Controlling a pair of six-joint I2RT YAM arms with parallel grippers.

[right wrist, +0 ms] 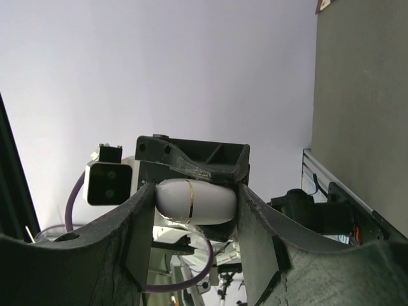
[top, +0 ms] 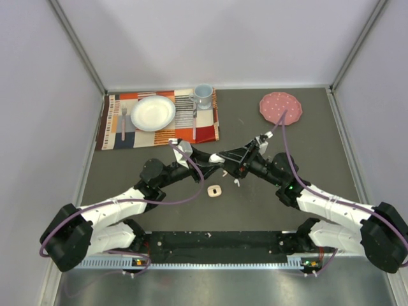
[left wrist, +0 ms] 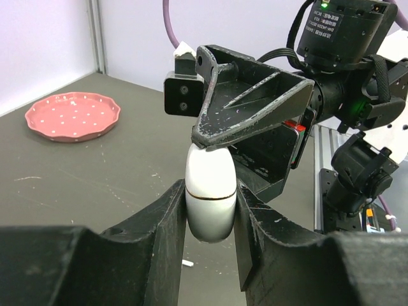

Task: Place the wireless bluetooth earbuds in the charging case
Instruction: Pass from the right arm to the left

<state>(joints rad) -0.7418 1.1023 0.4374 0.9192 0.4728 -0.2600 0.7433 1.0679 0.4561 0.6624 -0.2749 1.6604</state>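
Above the middle of the counter (top: 255, 210), well off its surface | charging case (left wrist: 210, 194) aloft, lid looks shut at its seam | left fingers (left wrist: 159, 220) clamp one end, right fingers (right wrist: 255, 223) clamp the other | earbuds: can't make them out | tip: one side holds steady, other eases lid open, no twisting or it slips

This is a robotics lab test cell, not a home. Plain pale panel walls (top: 223, 38) set in aluminium frame posts (top: 80, 48) box in a dark grey tabletop (top: 159, 220). At 6 o'clock the left arm (top: 121, 210) and right arm (top: 325, 204), trailing purple cables (top: 284, 140), are bolted to a black base rail (top: 210, 242) beside a slotted cable duct (top: 210, 262). Tableware is laid out like props. A patchwork placemat (top: 115, 140) at 11 o'clock carries a bowl (top: 153, 113), fork (top: 123, 124) and mug (top: 203, 95), and a pink plate (top: 281, 108) sits at 1 o'clock.
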